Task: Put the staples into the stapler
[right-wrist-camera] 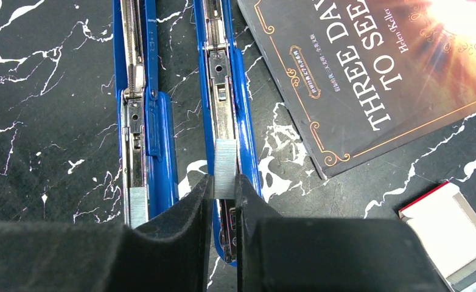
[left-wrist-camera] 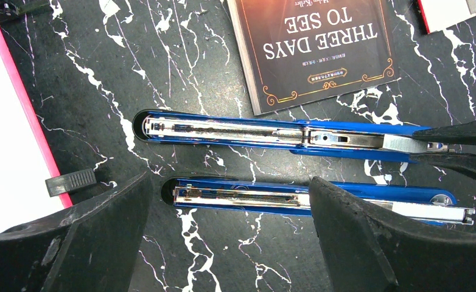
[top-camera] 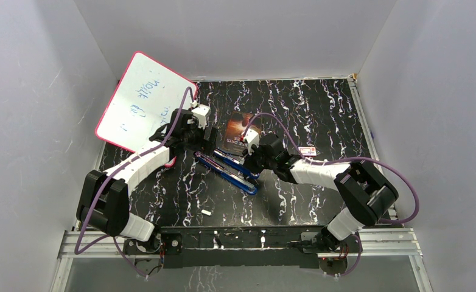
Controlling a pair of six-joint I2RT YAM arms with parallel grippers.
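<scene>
Two blue staplers lie side by side, both with the metal channel showing; in the top view they are at mid table [top-camera: 232, 171]. My right gripper [right-wrist-camera: 225, 182] is shut on a short silvery strip of staples [right-wrist-camera: 225, 165], held right over the front end of the right-hand stapler's channel [right-wrist-camera: 223, 91]. A second strip of staples [right-wrist-camera: 137, 207] lies in the other stapler [right-wrist-camera: 139, 121]. My left gripper [left-wrist-camera: 231, 182] hangs open above the back end of the nearer stapler [left-wrist-camera: 241, 198], touching nothing. The held staples [left-wrist-camera: 400, 143] sit on the farther stapler [left-wrist-camera: 223, 131].
A dark book [top-camera: 238, 128] lies just behind the staplers. The small red-and-white box [right-wrist-camera: 448, 231] is to the right of it. A pink-edged whiteboard [top-camera: 144, 100] leans at the back left, with a black clip [left-wrist-camera: 71, 181] at its edge. A small white piece [top-camera: 206, 212] lies near the front.
</scene>
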